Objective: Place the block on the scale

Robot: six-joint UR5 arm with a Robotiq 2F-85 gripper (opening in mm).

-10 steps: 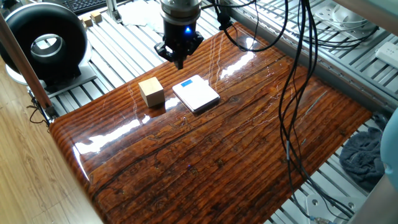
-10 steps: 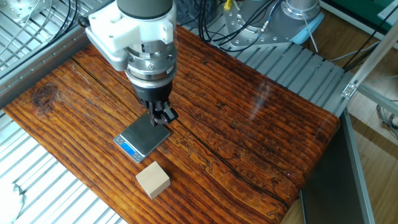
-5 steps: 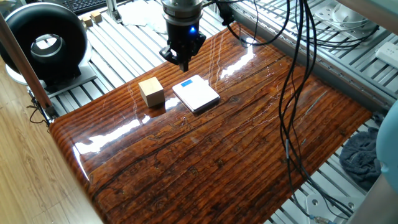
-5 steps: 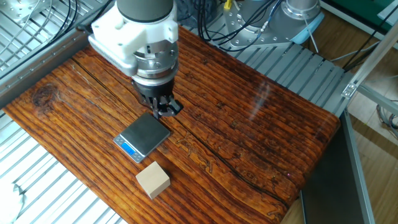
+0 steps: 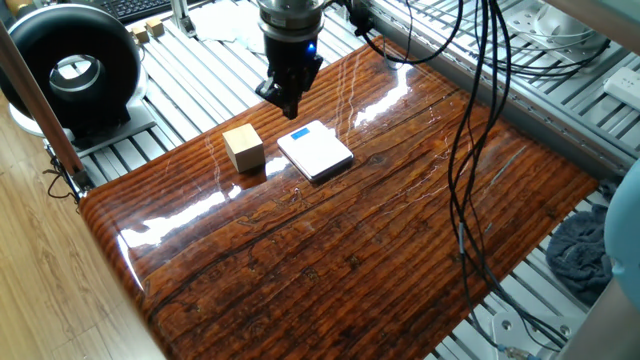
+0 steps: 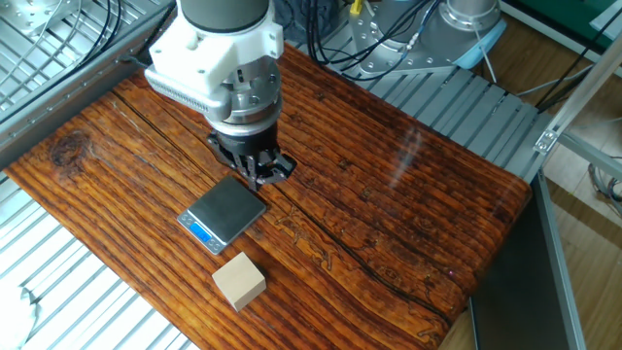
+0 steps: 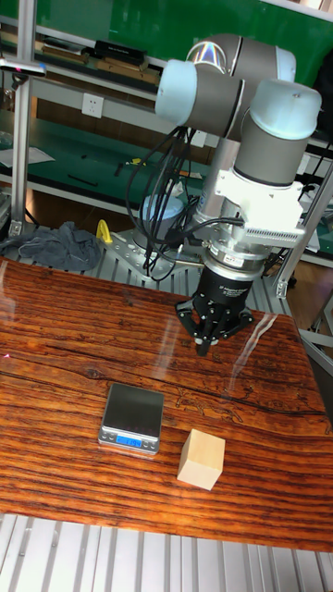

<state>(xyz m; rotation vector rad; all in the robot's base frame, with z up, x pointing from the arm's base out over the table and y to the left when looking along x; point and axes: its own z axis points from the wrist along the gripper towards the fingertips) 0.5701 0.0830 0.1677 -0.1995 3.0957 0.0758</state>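
Observation:
The block [image 5: 243, 147], a plain tan wooden cube, rests on the glossy wooden table [image 5: 350, 250] just left of the scale [image 5: 315, 151]. The scale is a thin white square pad with a blue mark. My gripper [image 5: 290, 108] hangs well above the table, behind the scale's far edge. Its fingers are pressed together and hold nothing. The other fixed view has the gripper [image 6: 263, 176] past the scale [image 6: 224, 212], with the block [image 6: 239, 282] nearer the table's edge. The tall fixed view shows the gripper [image 7: 203, 348] behind the scale [image 7: 132, 416] and the block [image 7: 202, 459].
A black ring-shaped device [image 5: 70, 70] stands off the table at the left, with a keyboard [image 5: 150, 8] and tiny wooden pieces [image 5: 150, 30] behind it. Black cables [image 5: 480, 120] hang over the table's right side. A grey cloth [image 5: 585, 250] lies on the rails at right.
The gripper has turned about its own axis and drifted slightly along the scale's far edge. Block and scale have not moved.

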